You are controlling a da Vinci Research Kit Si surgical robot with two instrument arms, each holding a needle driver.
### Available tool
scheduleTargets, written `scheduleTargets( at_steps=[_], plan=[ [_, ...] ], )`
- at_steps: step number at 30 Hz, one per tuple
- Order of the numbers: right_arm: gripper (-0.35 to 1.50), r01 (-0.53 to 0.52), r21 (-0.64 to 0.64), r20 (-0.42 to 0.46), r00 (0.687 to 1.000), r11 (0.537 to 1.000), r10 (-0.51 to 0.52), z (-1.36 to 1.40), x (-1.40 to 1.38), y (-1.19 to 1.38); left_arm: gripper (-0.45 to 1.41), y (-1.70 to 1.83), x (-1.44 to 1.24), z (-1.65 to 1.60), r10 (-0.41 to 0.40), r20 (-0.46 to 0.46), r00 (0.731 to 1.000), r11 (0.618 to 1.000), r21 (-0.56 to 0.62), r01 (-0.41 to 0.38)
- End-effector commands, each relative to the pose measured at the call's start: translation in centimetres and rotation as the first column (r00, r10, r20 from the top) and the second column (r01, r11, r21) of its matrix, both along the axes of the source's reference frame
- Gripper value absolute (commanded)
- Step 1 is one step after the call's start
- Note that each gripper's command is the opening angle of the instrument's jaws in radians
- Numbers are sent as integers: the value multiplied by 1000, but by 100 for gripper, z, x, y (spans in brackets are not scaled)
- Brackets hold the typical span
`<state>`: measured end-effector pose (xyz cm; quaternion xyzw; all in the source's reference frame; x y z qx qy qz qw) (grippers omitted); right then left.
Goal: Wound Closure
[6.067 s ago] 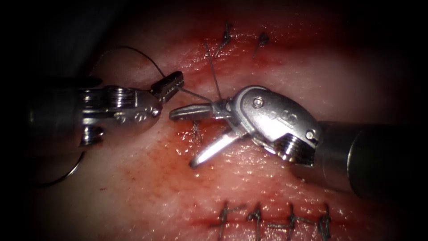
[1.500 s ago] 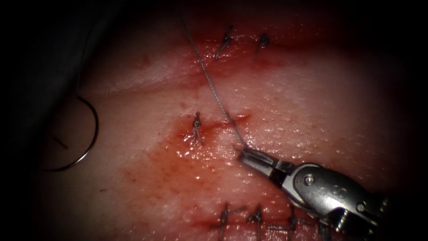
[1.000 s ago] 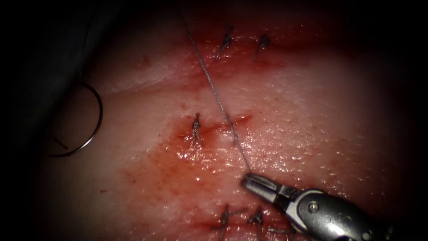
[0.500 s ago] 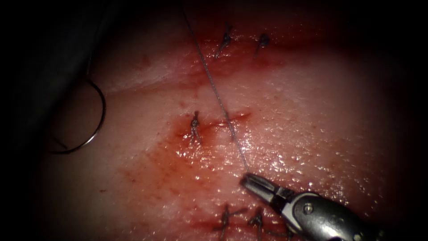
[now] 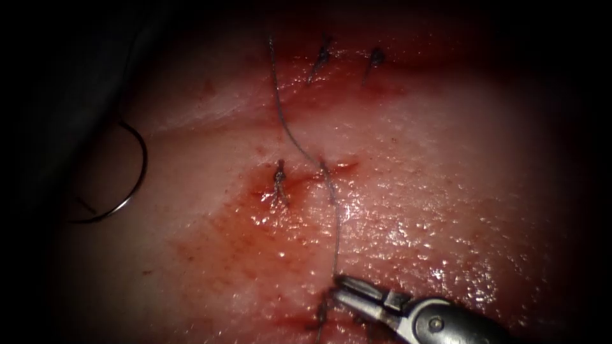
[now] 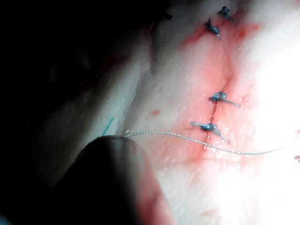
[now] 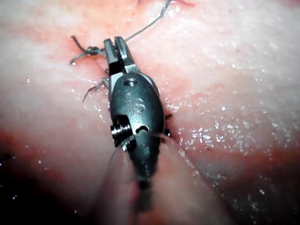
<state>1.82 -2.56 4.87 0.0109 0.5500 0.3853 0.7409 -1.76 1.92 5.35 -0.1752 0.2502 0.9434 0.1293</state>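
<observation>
My right tool (image 5: 347, 288) reaches in low on the right of the cut, its jaws shut on the thread (image 5: 331, 210). From the jaws the thread runs up slack and curved, passes through the small open cut (image 5: 335, 167), and runs on up towards my left tool. The curved needle (image 5: 144, 169) lies free on the tissue far to the left, held by neither tool and not in the tissue. The right wrist view shows the right tool (image 7: 117, 46) with the thread (image 7: 152, 21) leaving its tips. My left tool (image 6: 112, 183) is a dark blur with the thread (image 6: 187, 138) beginning beside it.
A tied stitch (image 5: 279, 179) sits just left of the thread's crossing. Two more stitches (image 5: 323, 54) lie near the top, and a row of stitches (image 5: 322, 312) lies by the right tool's tips. Red fluid (image 5: 255, 216) wets the tissue around the cut.
The thread was taut and straight up to the top edge; now it is slack and bent. My right tool has shifted down and left with it. The needle has barely moved.
</observation>
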Motion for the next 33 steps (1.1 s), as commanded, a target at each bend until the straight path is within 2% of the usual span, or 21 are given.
scheduleTargets(
  at_steps=[1, 2, 4, 5, 9, 11, 12, 13, 15, 17, 19, 21, 23, 25, 27, 33],
  plan=[
    [100, -3, 2, -3, 1000, 1000, 3, 9, 4, 0, -45, -4, -9, -4, 9, 5, 1000, 1000, 2, -9],
    [116, -3, 5, -7, 1000, 1000, 3, 9, 1, 4, -45, -25, -15, -21, 21, 8, 1000, 1000, 3, -21],
    [128, -3, 9, -10, 1000, 1000, 3, 6, -2, 9, -45, -43, -19, -36, 38, 14, 999, 999, 3, -38],
    [136, -9, 9, -22, 1000, 1000, 10, 1, -5, 15, -45, -66, -24, -52, 59, 21, 998, 998, 2, -59],
    [136, 0, 23, -46, 999, 1000, 1, -11, -12, 29, -45, -106, -32, -73, 90, 24, 996, 996, -5, -90],
    [121, 20, 36, -66, 998, 999, -18, -15, -16, 42, -45, -126, -36, -81, 110, 30, 993, 994, -2, -110],
    [121, 20, 36, -66, 998, 999, -18, -15, -16, 42, -45, -126, -36, -81, 110, 30, 993, 994, -2, -110],
    [79, 51, 47, -96, 994, 998, -46, -18, -20, 56, -45, -142, -40, -85, 135, 34, 990, 991, 0, -135],
    [63, 64, 61, -111, 992, 996, -56, -19, -22, 73, -45, -159, -43, -87, 150, 45, 988, 989, 1, -150],
    [12, 74, 69, -127, 990, 995, -65, -16, -22, 89, -45, -175, -45, -86, 160, 45, 986, 987, 8, -160],
    [-15, 74, 76, -127, 990, 994, -64, -10, -20, 100, -45, -187, -47, -84, 170, 45, 984, 985, 10, -171],
    [-18, 94, 44, -124, 988, 995, -88, 5, -12, 119, -45, -202, -50, -80, 177, 46, 983, 984, 23, -178],
    [-18, 134, -60, -104, 985, 989, -140, 16, -4, 130, -45, -209, -52, -79, 183, 49, 982, 983, 26, -184],
    [-35, 207, -88, -97, 972, 974, -215, 34, 10, 145, -45, -218, -54, -82, 181, 54, 982, 983, 30, -183],
    [-35, 250, -96, -56, 965, 963, -256, 42, 16, 153, -45, -222, -56, -84, 185, 56, 981, 982, 29, -186],
    [-35, 264, -114, -58, 960, 958, -272, 57, 30, 169, -45, -235, -60, -91, 189, 60, 980, 981, 29, -191]
  ],
)
